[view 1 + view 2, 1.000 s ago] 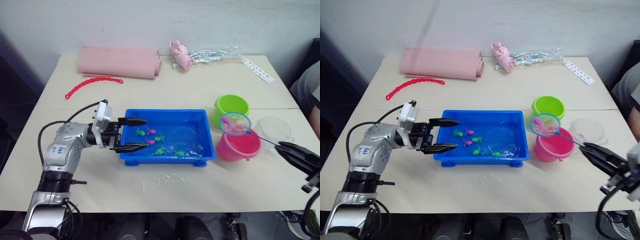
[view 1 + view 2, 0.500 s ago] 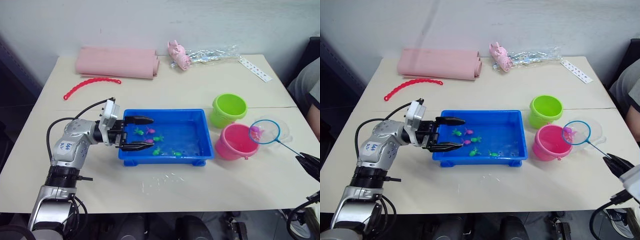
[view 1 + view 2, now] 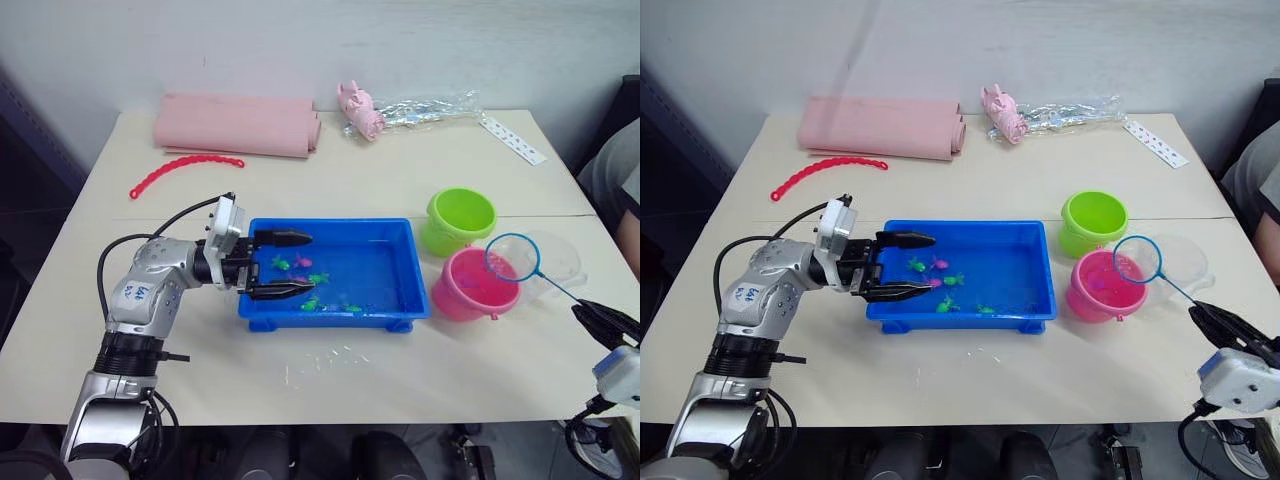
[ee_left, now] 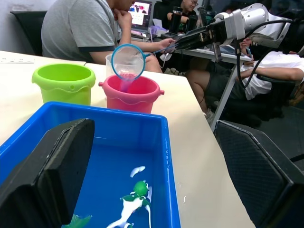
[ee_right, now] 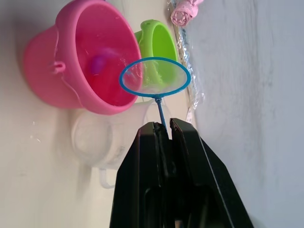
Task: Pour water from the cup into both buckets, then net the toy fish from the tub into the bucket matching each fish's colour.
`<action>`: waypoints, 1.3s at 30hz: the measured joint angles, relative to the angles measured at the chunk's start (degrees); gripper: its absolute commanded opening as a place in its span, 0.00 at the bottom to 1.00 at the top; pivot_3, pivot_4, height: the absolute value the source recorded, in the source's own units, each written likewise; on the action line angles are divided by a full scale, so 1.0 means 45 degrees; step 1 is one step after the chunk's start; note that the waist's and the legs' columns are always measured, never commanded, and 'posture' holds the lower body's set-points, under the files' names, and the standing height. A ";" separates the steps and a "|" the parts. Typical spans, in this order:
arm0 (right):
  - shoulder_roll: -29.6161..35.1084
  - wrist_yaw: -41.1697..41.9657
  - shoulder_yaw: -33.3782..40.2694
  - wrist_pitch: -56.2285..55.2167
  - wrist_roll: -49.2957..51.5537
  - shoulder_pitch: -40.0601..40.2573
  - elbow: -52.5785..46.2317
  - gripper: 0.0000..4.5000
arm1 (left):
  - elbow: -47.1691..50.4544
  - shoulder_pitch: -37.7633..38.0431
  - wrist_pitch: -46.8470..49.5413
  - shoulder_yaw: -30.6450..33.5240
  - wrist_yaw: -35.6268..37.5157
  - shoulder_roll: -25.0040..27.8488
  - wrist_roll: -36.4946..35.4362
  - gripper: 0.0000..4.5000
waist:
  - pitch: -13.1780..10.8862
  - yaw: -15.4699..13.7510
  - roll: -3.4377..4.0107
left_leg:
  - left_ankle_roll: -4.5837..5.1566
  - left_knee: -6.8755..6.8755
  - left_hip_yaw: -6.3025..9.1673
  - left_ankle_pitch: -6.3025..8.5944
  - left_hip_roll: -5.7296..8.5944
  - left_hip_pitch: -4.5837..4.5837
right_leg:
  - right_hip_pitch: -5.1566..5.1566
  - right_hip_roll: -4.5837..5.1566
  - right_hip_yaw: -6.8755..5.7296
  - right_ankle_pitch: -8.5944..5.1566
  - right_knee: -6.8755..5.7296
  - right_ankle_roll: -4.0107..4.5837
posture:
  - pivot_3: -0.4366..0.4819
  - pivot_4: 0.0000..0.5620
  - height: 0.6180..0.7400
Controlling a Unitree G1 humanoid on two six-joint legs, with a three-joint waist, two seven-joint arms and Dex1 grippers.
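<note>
Half a second ago the net (image 3: pixel 511 258) held a pink fish out past the pink bucket (image 3: pixel 473 286); now its ring hangs empty over that bucket's far rim.

Eye views: the right gripper (image 3: pixel 601 318) pinches the handle's end, ring well ahead of its fingertips, with the cup (image 3: pixel 556 258) just behind the ring and the green bucket (image 3: pixel 461 218) beyond. The left gripper (image 3: pixel 282 265) has moved slightly further over the near end of the tub (image 3: pixel 386 235), jaws wide apart and holding nothing; several fish (image 3: pixel 320 278) lie ahead of them in the water.

Left wrist view: a green fish (image 4: pixel 138 188) sits between the spread fingers, and across the tub the net hovers above the pink bucket.

Right wrist view: the fingers are closed on the handle; a dark pink blob inside the pink bucket is probably the dropped fish, though it is too blurred to be sure.

Judging by this, one pink fish has just been delivered. Next the net should swing back to the tub and dip under another fish.
</note>
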State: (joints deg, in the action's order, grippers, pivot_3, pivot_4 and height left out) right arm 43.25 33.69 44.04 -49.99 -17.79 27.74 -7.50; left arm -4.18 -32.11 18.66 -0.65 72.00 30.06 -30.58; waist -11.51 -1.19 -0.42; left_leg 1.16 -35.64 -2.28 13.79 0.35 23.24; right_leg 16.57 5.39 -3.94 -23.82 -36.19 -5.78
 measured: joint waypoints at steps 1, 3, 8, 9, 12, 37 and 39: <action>0.0000 -0.0232 0.0000 -0.0294 -0.0260 -0.0014 0.0029 0.00 | 0.0043 0.0029 0.0000 0.0000 -0.0004 0.0000 0.0001 0.99 | 0.0000 0.0000 0.0000 | 0.0000 0.0000 0.0000 0.0000 0.0000 0.0000 | 0.0000 0.0000 0.0001 0.0000 -0.0001 0.0000 | 0.48 0.27 1.00; -0.0013 -0.0678 0.0000 -0.0549 -0.0424 0.0036 0.0093 0.00 | 0.0175 0.0096 0.0000 0.0000 -0.0013 0.0002 0.0001 0.99 | 0.0000 0.0002 0.0000 | -0.0002 -0.0003 0.0000 -0.0001 0.0000 -0.0001 | -0.0001 0.0000 0.0002 0.0000 -0.0002 0.0000 | 0.48 0.27 1.00; -0.0177 -0.0621 -0.0610 0.0916 0.1620 0.0517 -0.0383 0.00 | 0.0205 0.0211 0.0028 0.0029 -0.0021 0.0068 -0.0002 0.99 | 0.0000 0.0003 0.0001 | -0.0002 -0.0003 0.0001 -0.0002 -0.0001 -0.0001 | -0.0002 0.0001 0.0005 0.0000 -0.0008 0.0000 | 0.48 0.27 1.00; -0.0166 -0.0377 -0.0893 0.1717 0.2700 0.0631 -0.0823 0.00 | 0.0198 0.0244 0.0108 0.0071 -0.0022 0.0177 -0.0002 0.99 | 0.0000 0.0007 0.0000 | -0.0001 -0.0005 0.0004 -0.0003 -0.0004 -0.0001 | -0.0002 0.0000 0.0004 0.0000 -0.0015 0.0001 | 0.48 0.27 1.00; 0.0423 0.0304 -0.1309 0.4415 0.6009 0.0499 -0.2346 0.00 | 0.0100 0.0323 0.0339 0.0551 -0.0105 0.0614 -0.0065 0.99 | -0.0001 0.0151 0.0005 | 0.0002 -0.0015 0.0004 -0.0004 -0.0006 -0.0007 | -0.0002 0.0004 0.0006 0.0000 -0.0042 0.0001 | 0.48 0.27 1.00; 0.0083 0.2016 -1.2748 1.5707 0.9340 -1.0919 -0.1826 0.00 | 0.1448 0.5325 0.0001 0.4691 -0.1645 0.2988 -0.0261 0.99 | -0.0015 0.0300 -0.0031 | 0.0024 -0.0067 0.0034 0.0026 -0.0007 0.0027 | 0.0018 0.0039 -0.0029 -0.0001 -0.0057 0.0004 | 0.48 0.27 1.00; -0.0266 0.2090 -1.2852 1.5480 0.8731 -1.1165 -0.1234 0.00 | 0.1656 0.5513 0.0019 0.4686 -0.1781 0.2979 -0.0265 0.99 | -0.0015 0.0312 -0.0031 | 0.0023 -0.0065 0.0034 0.0026 -0.0007 0.0027 | 0.0022 0.0036 -0.0030 -0.0001 -0.0064 0.0004 | 0.48 0.27 1.00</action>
State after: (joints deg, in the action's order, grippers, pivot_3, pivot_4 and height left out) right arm 42.05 43.10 -13.79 19.67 21.50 -22.50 -13.06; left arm 3.28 -7.30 18.74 20.44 63.99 43.47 -31.77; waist -11.57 0.22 -0.56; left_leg 1.26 -35.93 -2.13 13.91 0.32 23.36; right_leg 16.67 5.56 -4.07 -23.82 -36.48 -5.76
